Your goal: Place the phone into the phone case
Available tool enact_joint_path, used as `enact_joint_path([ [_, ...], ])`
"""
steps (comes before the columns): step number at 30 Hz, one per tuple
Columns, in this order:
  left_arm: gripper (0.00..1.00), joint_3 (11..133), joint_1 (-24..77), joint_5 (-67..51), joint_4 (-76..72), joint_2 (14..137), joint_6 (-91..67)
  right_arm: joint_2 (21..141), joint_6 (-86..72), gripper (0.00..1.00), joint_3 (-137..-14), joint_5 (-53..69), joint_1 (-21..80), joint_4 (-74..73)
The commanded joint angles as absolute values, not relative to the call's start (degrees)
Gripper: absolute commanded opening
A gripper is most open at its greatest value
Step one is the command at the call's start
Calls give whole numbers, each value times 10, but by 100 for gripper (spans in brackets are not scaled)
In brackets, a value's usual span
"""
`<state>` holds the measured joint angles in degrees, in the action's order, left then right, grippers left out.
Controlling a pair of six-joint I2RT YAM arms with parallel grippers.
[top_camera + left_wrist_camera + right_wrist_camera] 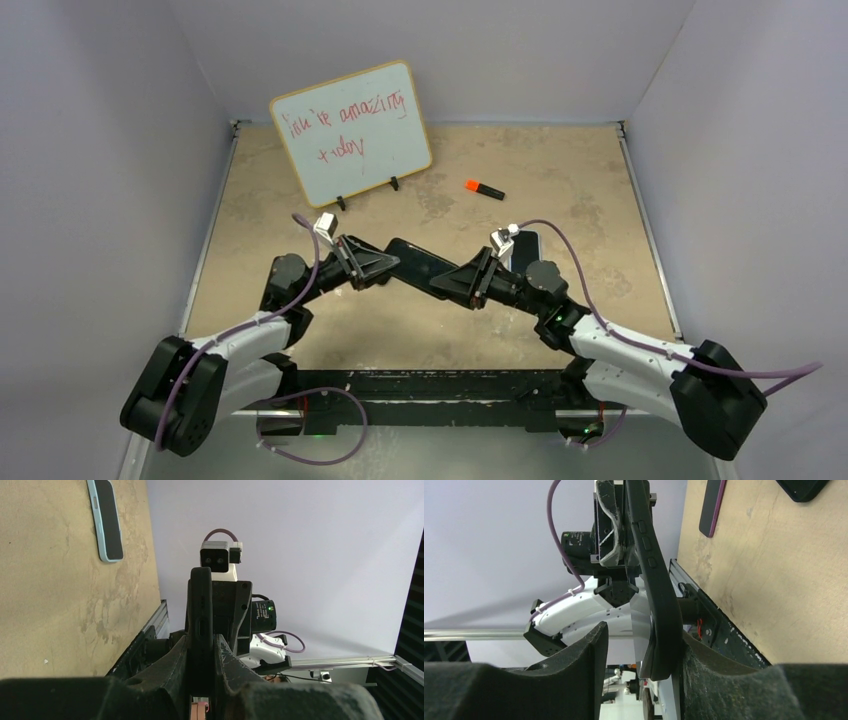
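The black phone case (pixel 420 262) hangs above the table between my two grippers. My left gripper (pixel 385 262) is shut on one end of it; in the left wrist view the case (pixel 200 605) stands edge-on, clamped between my fingers (pixel 202 650). My right gripper (pixel 458 280) is at the other end with its jaws open. In the right wrist view the case (pixel 656 580) leans against one finger, with a gap to the other (pixel 596 650). The phone (pixel 526 243), dark screen with a light blue edge, lies flat on the table just behind my right gripper and shows in the left wrist view (pixel 106 520).
A small whiteboard (pixel 352 130) with red writing stands at the back left. An orange and black marker (pixel 484 188) lies at the back centre. In the right wrist view a flat dark, purple-edged thing (pixel 713 507) and a black object (pixel 801 487) lie on the table.
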<state>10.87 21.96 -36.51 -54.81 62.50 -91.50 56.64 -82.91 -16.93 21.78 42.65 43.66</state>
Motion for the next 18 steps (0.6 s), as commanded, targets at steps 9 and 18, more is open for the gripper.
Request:
enact_joint_path([
  [9,0,100,221,-329,-612,614,-909,568,-836,1,-184,188,441,427],
  [18,1,96,221,-349,-573,596,-871,552,-808,0,-193,165,441,360],
])
